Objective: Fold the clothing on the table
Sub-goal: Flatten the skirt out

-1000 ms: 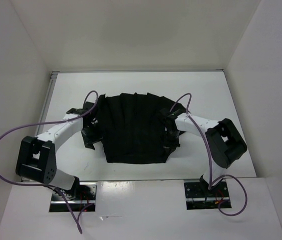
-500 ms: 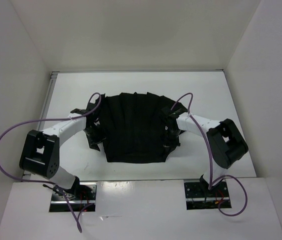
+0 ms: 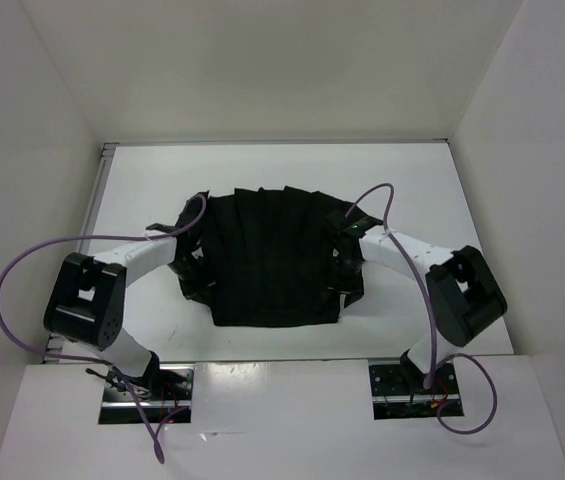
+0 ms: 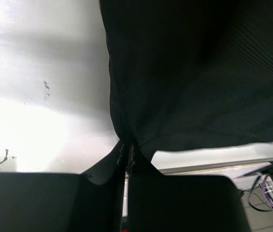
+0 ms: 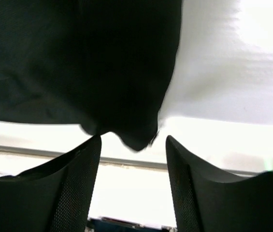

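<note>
The left gripper (image 4: pixel 127 146) is closed, its two fingers pressed together on a pinch of the clothing (image 4: pixel 199 72). The black fabric draws into a narrow point right at the fingertips. From there it fans out ahead of the gripper and to its right, while the bare white counter (image 4: pixel 44 72) lies ahead and to its left.

The right gripper (image 5: pixel 132 140) stands open, its fingers well apart. A rounded corner of the clothing (image 5: pixel 78 58) dips down into the gap at the fingertips. Whether it touches either finger, I cannot tell. The rest of the fabric spreads ahead of this gripper and to its left, and the counter (image 5: pixel 213 72) shows bare ahead and to its right.

From above, the clothing (image 3: pixel 272 260) lies flat between the two grippers, with pleat-like ridges running from its near edge to its far edge. The left gripper (image 3: pixel 194 278) sits at its left edge, close to the near corner. The right gripper (image 3: pixel 344 275) sits at the right edge, about level with the left one. Beyond both grippers the fabric's far edge gives way to more counter (image 3: pixel 412 180). A purple cable (image 3: pixel 2 290) loops out beside the left arm. White walls (image 3: pixel 262 60) close in the far side.
</note>
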`<action>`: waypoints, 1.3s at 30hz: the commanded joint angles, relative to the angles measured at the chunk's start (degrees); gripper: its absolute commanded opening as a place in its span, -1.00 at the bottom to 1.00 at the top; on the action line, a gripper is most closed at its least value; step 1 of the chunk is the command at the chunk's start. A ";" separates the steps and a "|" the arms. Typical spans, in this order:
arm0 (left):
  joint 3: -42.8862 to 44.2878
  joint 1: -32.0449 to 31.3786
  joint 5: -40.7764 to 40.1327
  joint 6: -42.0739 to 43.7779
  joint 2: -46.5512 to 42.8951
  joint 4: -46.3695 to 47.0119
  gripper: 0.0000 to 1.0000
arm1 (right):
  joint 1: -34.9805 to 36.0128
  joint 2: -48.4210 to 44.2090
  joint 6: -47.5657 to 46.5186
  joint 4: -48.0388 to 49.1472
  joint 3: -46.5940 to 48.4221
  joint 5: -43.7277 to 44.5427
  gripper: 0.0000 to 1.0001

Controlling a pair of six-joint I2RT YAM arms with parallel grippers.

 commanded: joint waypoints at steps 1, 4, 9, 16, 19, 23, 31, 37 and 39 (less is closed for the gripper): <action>3.94 -0.24 0.04 -1.85 -6.96 -1.50 -1.00 | 0.01 -6.83 5.03 -4.75 1.89 2.63 0.24; 4.47 -0.24 0.04 -2.47 -9.17 -2.21 -1.00 | 0.01 -10.95 7.86 -3.98 1.11 0.10 0.24; 3.33 -0.24 1.27 -2.48 -10.23 -3.27 -1.00 | -0.52 -10.45 10.33 0.33 -3.54 -1.94 0.24; 3.86 -0.24 1.27 -1.95 -10.23 -5.20 -1.00 | -0.52 -5.70 12.09 2.80 -5.93 -0.90 0.22; 4.38 -0.24 0.66 -1.95 -10.76 -5.90 -1.00 | -0.52 -6.40 14.11 1.48 -5.93 0.96 0.22; 4.91 0.46 0.65 -1.42 -10.76 -7.05 -1.00 | -1.57 -6.93 16.65 2.00 -6.54 2.80 0.20; 4.39 4.85 0.21 -1.42 -15.68 -7.75 -1.00 | -6.23 -5.53 19.47 9.38 -7.87 2.01 0.12; 4.38 4.85 6.26 0.25 -6.20 -1.43 -1.00 | -6.84 6.48 15.79 13.43 -0.42 1.49 0.04; 6.57 4.85 6.89 0.25 -0.76 1.56 -1.00 | -7.46 9.58 15.25 14.05 3.97 1.49 0.04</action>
